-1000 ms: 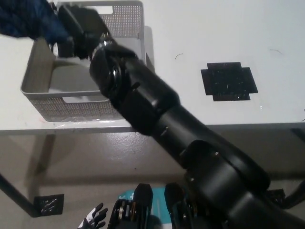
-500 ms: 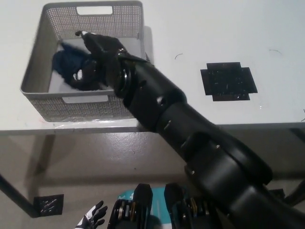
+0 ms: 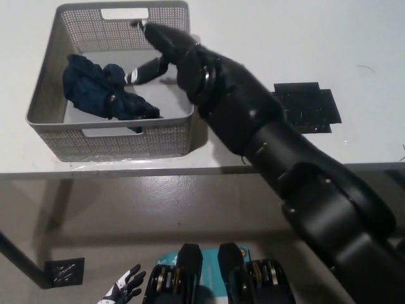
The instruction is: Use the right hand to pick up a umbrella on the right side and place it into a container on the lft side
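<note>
Black right hand sits over the right half of the grey perforated plastic basket, fingers spread, nothing in them. 1 finger angles down toward 8 o'clock and ends just beside the dark navy folded fabric umbrella; contact cannot be confirmed from this view.

Umbrella lies inside the basket, on its floor, bunched toward the left and front, one end running toward 4 o'clock near the front wall. By the look of it the placing step is done and only the withdrawal is left.

Risks, as judged from here:
- The low finger could catch a fold of fabric when the hand lifts, and drag the umbrella up or over the rim.
- The wrist hangs close above the basket's right wall at 3 o'clock. A sideways pull-out could knock that wall and slide the light basket across the white table.
- The basket's front wall sits near the table edge at 6 o'clock, so a shove that way could tip it off.

Pose: black right arm enters from 5 o'clock and stretches diagonally to 11 o'clock, forearm passing to the right of the basket's right front corner. A black cross-shaped tape mark lies on the table at 3 o'clock of the forearm.

White left hand rests low at 7 o'clock, in front of the table, fingers apart, idle.
</note>
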Robot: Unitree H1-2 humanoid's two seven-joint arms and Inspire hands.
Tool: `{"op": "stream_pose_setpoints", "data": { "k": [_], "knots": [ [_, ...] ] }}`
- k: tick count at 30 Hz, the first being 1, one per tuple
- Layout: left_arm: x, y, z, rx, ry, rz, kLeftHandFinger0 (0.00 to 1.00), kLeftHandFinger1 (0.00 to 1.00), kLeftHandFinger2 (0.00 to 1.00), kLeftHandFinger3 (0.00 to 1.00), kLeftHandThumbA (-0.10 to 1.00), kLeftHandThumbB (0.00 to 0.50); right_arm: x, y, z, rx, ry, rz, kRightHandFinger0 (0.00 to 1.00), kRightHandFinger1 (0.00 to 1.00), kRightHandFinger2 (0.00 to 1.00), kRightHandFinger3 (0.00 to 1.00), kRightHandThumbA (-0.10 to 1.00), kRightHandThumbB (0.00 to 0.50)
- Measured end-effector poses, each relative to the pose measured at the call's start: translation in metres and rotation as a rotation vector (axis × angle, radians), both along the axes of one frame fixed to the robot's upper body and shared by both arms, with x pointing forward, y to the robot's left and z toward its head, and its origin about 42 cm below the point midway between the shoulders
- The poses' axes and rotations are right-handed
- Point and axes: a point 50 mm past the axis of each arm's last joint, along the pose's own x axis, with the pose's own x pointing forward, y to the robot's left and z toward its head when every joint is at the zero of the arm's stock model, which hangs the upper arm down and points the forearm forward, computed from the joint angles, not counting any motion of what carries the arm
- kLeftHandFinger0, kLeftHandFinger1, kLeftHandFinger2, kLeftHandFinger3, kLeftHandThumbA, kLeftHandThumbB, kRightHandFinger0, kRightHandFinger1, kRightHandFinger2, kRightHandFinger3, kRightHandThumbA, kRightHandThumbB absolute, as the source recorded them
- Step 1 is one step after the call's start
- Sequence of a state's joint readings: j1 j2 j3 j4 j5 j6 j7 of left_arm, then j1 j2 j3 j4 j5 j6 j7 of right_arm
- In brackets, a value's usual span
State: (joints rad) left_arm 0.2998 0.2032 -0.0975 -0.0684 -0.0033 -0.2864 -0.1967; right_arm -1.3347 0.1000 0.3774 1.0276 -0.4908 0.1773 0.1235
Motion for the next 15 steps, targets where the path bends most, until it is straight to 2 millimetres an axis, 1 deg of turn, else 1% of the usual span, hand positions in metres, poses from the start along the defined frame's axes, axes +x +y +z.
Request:
{"op": "stream_pose_setpoints", "data": {
  "k": [1,2,4,6,8,9,10,11,12,13,14,15],
  "knots": [
    [0.000,0.000,0.000,0.000,-0.001,0.000,1.00,1.00,1.00,1.00,1.00,0.041,0.000,-0.005,0.003,0.033,-0.012,0.003,1.00,1.00,1.00,1.00,1.00,0.375],
    [0.001,0.000,0.000,0.000,-0.001,0.000,1.00,1.00,1.00,1.00,1.00,0.042,-0.001,-0.007,0.006,0.050,-0.022,0.007,1.00,1.00,1.00,1.00,1.00,0.372],
    [0.001,0.000,0.000,0.001,0.000,0.001,1.00,1.00,1.00,1.00,1.00,0.036,-0.004,-0.019,0.013,0.122,-0.055,0.012,1.00,1.00,1.00,1.00,1.00,0.370],
    [0.001,0.001,-0.001,0.001,0.001,0.002,1.00,1.00,1.00,1.00,1.00,0.034,-0.008,-0.031,0.014,0.180,-0.073,0.013,1.00,1.00,1.00,1.00,1.00,0.371],
    [0.001,0.001,-0.001,0.001,0.002,0.002,1.00,1.00,1.00,1.00,1.00,0.024,-0.012,-0.043,0.010,0.231,-0.082,0.012,1.00,1.00,1.00,1.00,1.00,0.352],
    [0.001,0.001,-0.001,0.001,0.003,0.003,1.00,1.00,1.00,1.00,1.00,0.021,-0.015,-0.049,0.007,0.257,-0.083,0.010,1.00,1.00,1.00,1.00,1.00,0.337],
    [0.001,0.001,-0.001,0.002,0.004,0.003,1.00,1.00,1.00,1.00,1.00,0.018,-0.017,-0.054,0.004,0.278,-0.085,0.007,1.00,1.00,1.00,1.00,1.00,0.343],
    [0.001,0.001,-0.001,0.002,0.004,0.003,1.00,1.00,1.00,1.00,1.00,0.022,-0.022,-0.065,-0.006,0.311,-0.081,-0.003,1.00,1.00,1.00,1.00,1.00,0.323],
    [0.001,0.001,-0.002,0.002,0.005,0.004,1.00,1.00,1.00,1.00,1.00,0.023,-0.026,-0.072,-0.012,0.334,-0.082,-0.007,1.00,1.00,1.00,1.00,1.00,0.301],
    [0.001,0.001,-0.002,0.002,0.005,0.004,1.00,1.00,1.00,1.00,1.00,0.021,-0.029,-0.080,-0.021,0.352,-0.074,-0.017,1.00,1.00,1.00,1.00,1.00,0.297],
    [0.001,0.001,-0.002,0.002,0.006,0.004,1.00,1.00,1.00,1.00,1.00,0.011,-0.034,-0.091,-0.032,0.375,-0.067,-0.030,1.00,1.00,1.00,1.00,1.00,0.276],
    [0.001,0.001,-0.002,0.002,0.006,0.004,1.00,1.00,1.00,1.00,1.00,0.003,-0.039,-0.099,-0.040,0.392,-0.065,-0.039,1.00,1.00,1.00,1.00,1.00,0.270]
  ]
}}
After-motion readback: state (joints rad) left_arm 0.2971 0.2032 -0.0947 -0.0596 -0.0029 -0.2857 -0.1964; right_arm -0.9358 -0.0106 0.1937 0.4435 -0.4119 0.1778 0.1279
